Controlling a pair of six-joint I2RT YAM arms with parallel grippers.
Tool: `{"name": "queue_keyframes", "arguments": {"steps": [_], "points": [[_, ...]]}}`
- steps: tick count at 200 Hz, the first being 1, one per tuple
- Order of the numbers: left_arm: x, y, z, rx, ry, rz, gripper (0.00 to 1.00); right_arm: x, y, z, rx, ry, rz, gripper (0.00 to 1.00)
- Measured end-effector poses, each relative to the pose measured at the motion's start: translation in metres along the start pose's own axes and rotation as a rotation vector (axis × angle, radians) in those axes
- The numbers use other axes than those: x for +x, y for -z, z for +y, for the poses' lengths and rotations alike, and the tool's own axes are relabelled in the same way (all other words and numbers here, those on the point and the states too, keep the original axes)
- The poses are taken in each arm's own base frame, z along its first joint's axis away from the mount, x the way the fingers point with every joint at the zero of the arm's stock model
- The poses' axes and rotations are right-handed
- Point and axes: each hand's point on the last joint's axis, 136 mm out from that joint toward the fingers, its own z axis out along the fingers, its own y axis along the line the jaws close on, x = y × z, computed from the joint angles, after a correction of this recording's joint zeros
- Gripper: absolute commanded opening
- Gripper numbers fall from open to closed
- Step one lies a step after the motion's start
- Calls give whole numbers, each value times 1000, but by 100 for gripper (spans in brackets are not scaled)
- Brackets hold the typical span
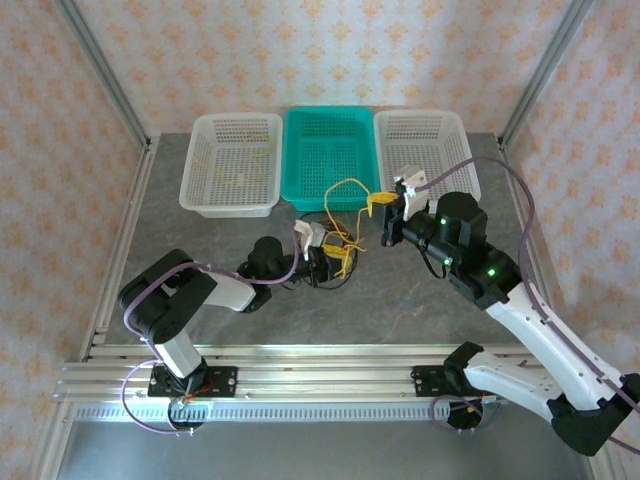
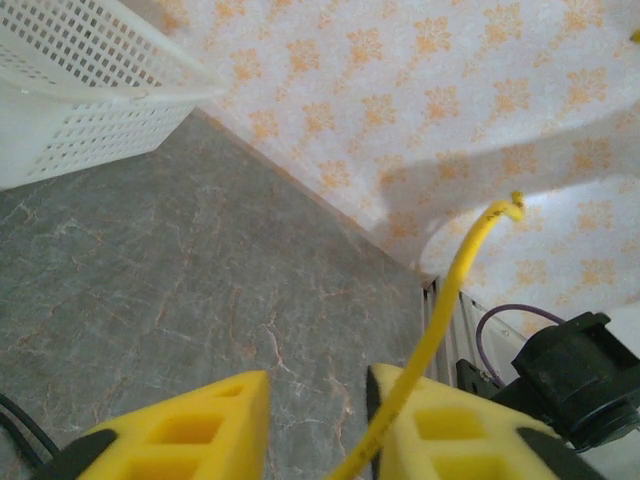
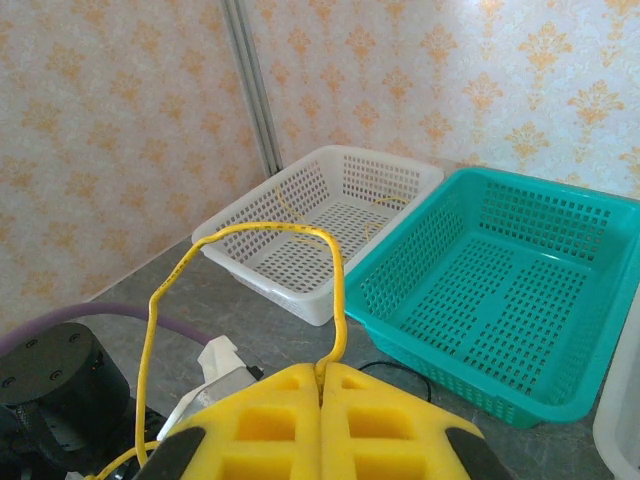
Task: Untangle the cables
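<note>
Grey stone-veined laminate makes up the worktop (image 1: 230, 250), matt and flat. Three perforated plastic baskets stand in a row at its far edge: a white basket (image 1: 230, 205) on the left, a teal basket (image 3: 400, 270) in the middle and a second white basket (image 1: 425, 115) on the right. All three are rectangular with slotted walls and rounded rims.

The cables (image 1: 338, 245) lie bunched at the centre of the worktop, just in front of the teal basket: thin, glossy yellow wire knotted with thin black wire (image 2: 20, 420). One yellow cable (image 3: 250, 232) rises out of the bunch in a stiff, narrow arch. Another fine yellow strand (image 1: 235, 180) lies loose in the left white basket.

The right gripper (image 3: 322, 375) has its blocky yellow foam pads (image 3: 250, 420) pressed together, pinching that arched yellow cable at its seam, above the worktop. The left gripper (image 2: 318, 400) sits low at the bunch with its pads apart; a yellow cable end runs up through the gap, against one pad's inner edge, its cut tip free in the air.
</note>
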Motion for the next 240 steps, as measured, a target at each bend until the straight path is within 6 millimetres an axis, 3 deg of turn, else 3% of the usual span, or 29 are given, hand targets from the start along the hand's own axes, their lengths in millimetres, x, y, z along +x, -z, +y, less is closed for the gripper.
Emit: {"name": "queue_keyframes", "arguments": {"steps": [58,130,165,201,240], "points": [[-4,1,6,-48,-13,-15,0,2,2,-6,33,-1,5,0],[-49,24,19,-285,-115,-119,0,6,9,-22,128,-2,9,0],[-69,36,24,-399,-139,-146,0,19,3,-34,193,-8,39,0],[-96,42,17,-443,-161,-190,0,36,-10,-42,220,-20,70,0],[-106,48,26,-546,-159,-192,0,43,-16,-43,219,-31,63,0]]}}
